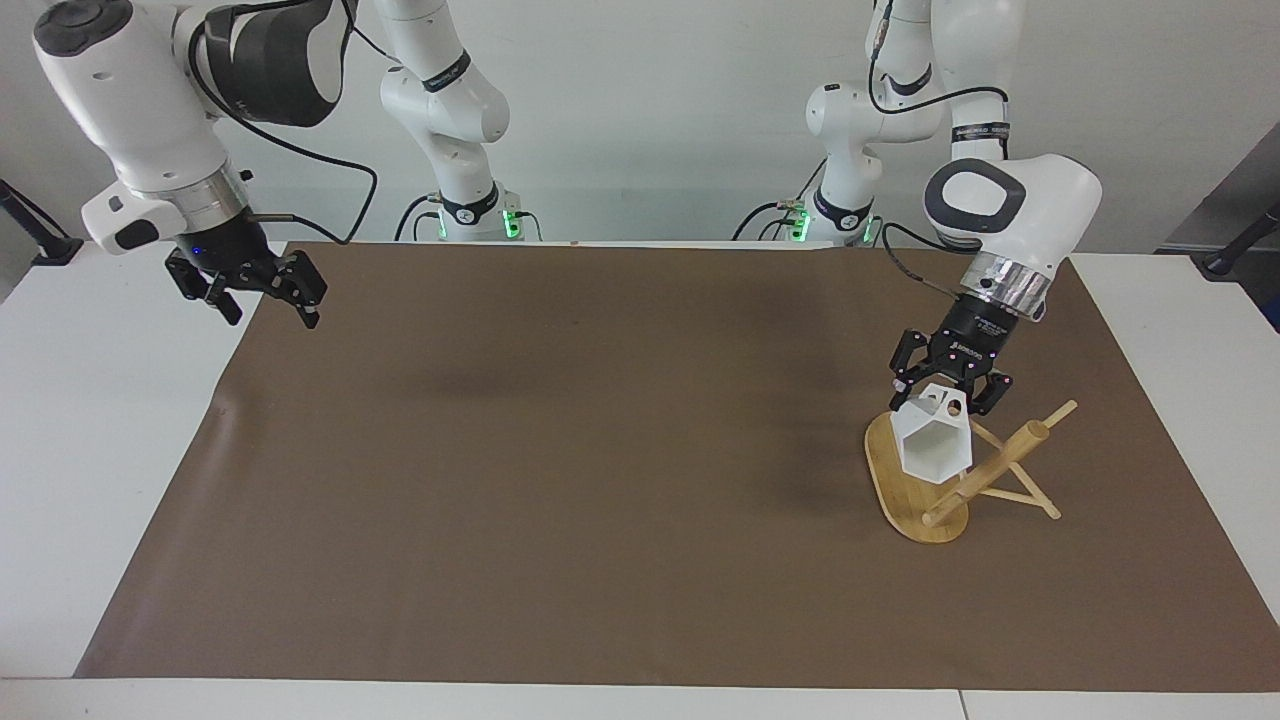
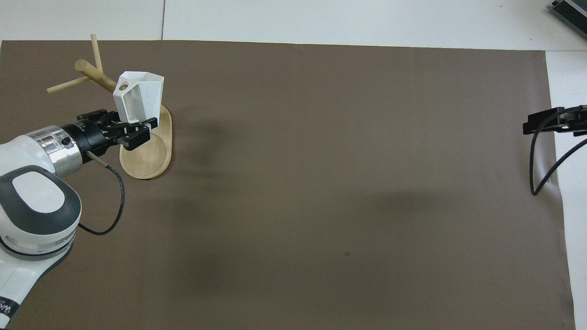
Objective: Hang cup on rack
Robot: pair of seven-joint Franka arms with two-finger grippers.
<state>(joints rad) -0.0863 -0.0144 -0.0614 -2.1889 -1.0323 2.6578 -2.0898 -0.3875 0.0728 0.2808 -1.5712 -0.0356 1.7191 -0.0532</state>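
While the cup [image 1: 934,443] is gripped by the left gripper [image 1: 950,385] at its base end, it is held tipped on its side over the rack [image 1: 915,500], which stands on the brown mat [image 1: 560,470] near the mat's edge at the left arm's end of the table. The left gripper's fingers are clamped fairly wide on the cup, as is seen best in the overhead view, where the cup's body [image 2: 140,98] juts out from the black jaws [image 2: 130,133].

The cup's hexagonal mouth is turned away from the robots, and its blocky handle with the round hole is carried uppermost, beside the rack's thick post [image 1: 985,472]. The thin pegs [image 1: 1010,495] are seen crossing the post; none is seen passing through the handle's hole, so the hanging is judged not yet done. The pick-up and the carry to the rack are judged complete; what is left is the lining up of the hole with a peg, the threading on, and the release.

The right gripper [image 1: 262,290] is held with its jaws wide and nothing between them, over the mat's side edge at the right arm's end, where that arm waits.
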